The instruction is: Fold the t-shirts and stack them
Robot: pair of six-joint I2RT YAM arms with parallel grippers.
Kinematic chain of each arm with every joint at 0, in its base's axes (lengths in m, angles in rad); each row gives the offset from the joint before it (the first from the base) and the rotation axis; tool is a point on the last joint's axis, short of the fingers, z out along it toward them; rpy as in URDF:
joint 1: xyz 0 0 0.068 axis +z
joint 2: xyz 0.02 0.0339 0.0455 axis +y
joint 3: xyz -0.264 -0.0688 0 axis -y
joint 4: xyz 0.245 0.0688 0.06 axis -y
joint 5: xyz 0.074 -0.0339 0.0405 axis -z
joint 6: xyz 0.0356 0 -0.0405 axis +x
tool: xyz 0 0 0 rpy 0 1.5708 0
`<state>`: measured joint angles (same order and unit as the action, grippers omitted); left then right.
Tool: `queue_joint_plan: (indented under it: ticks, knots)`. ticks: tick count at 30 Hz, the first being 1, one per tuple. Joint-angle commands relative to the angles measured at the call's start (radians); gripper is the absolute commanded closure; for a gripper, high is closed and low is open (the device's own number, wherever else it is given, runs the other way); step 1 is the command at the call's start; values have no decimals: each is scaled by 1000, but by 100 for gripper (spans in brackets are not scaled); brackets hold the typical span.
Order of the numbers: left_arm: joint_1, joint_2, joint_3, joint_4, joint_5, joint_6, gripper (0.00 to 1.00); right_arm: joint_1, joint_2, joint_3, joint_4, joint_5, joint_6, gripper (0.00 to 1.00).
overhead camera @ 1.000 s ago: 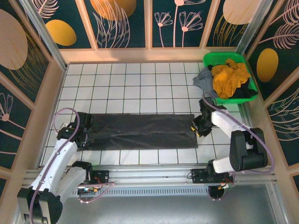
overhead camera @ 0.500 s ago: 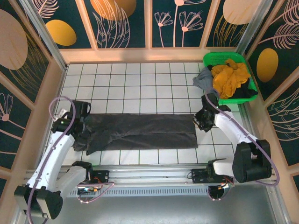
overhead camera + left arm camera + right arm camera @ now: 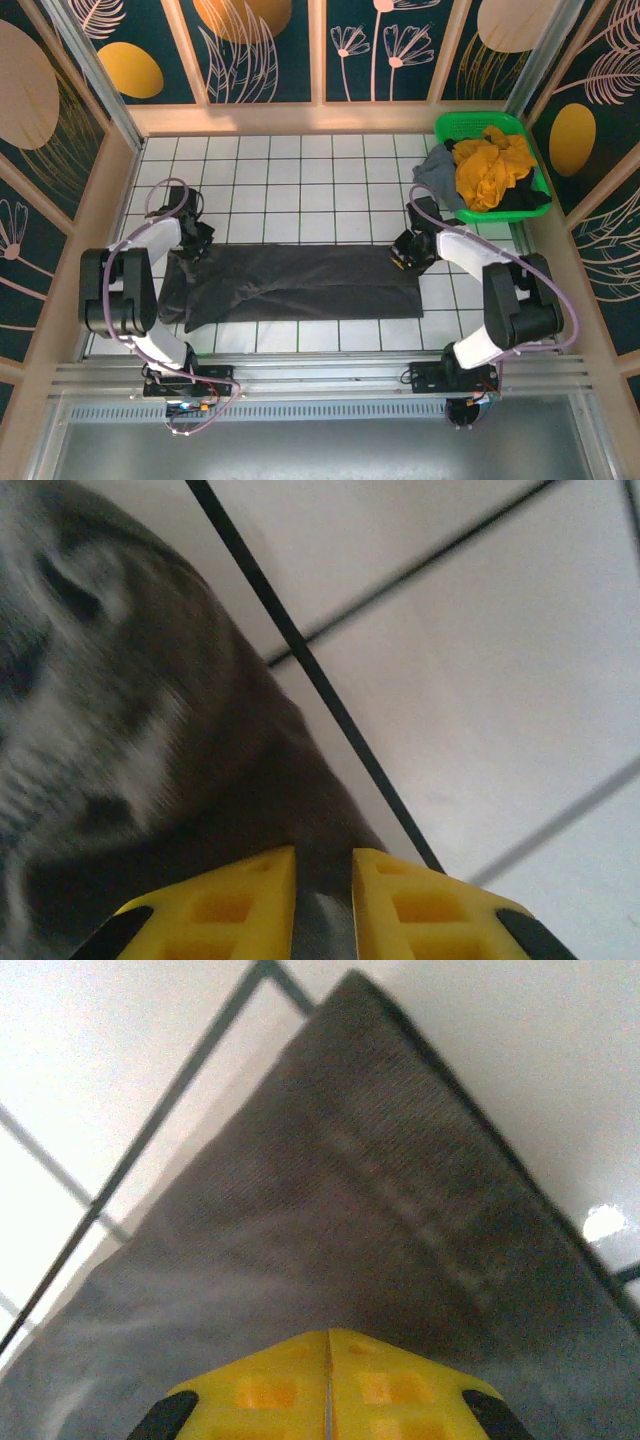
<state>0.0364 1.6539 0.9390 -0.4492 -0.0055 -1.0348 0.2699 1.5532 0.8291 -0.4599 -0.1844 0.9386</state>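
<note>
Both arms have swung away from the near edge since a second ago. The left gripper (image 3: 197, 238) has travelled from the near-left end of the charcoal t-shirt (image 3: 300, 283) up to its far-left corner. The right gripper (image 3: 408, 252) has slid a little inward and farther away, to the far-right corner.

The left arm now doubles back in a tight bend along the left side of the tiled table (image 3: 300, 180). The right arm reaches in from the right with its elbow out toward the wall.

From the left wrist, the yellow fingers (image 3: 250, 905) are partly open over the edge of the dark cloth, with a narrow slot between them. From the right wrist, the fingers (image 3: 270, 1385) are pressed together on the cloth, which spreads away to a pointed corner.

That shirt lies as a long folded strip across the table's middle rows, its left end rumpled.

At the far-right corner sits the green basket (image 3: 478, 120). It holds the mustard t-shirt (image 3: 490, 165) and the black t-shirt (image 3: 520, 200), while the lighter grey t-shirt (image 3: 437, 170) droops over its left rim, near the right gripper but apart from it.
</note>
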Motion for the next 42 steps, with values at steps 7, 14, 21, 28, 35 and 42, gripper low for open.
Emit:
queue_joint_plan:
  ticks: [7,14,21,28,35,42]
  knots:
    - [169,275,163,43,30,215,81,-78,257,116,-43,52,-68,91]
    - [186,467,462,29,132,288,75,-145,524,475,-93,45,-208,90]
    - [141,233,459,109,156,355,54,-107,561,844,-104,-41,-473,67]
    - [-27,33,189,157,266,411,58,-15,379,718,-54,-123,-430,62]
    - [-55,25,83,161,221,498,63,93,205,534,28,-237,-340,58]
    - [-61,49,43,201,234,568,63,120,128,457,49,-260,-289,57]
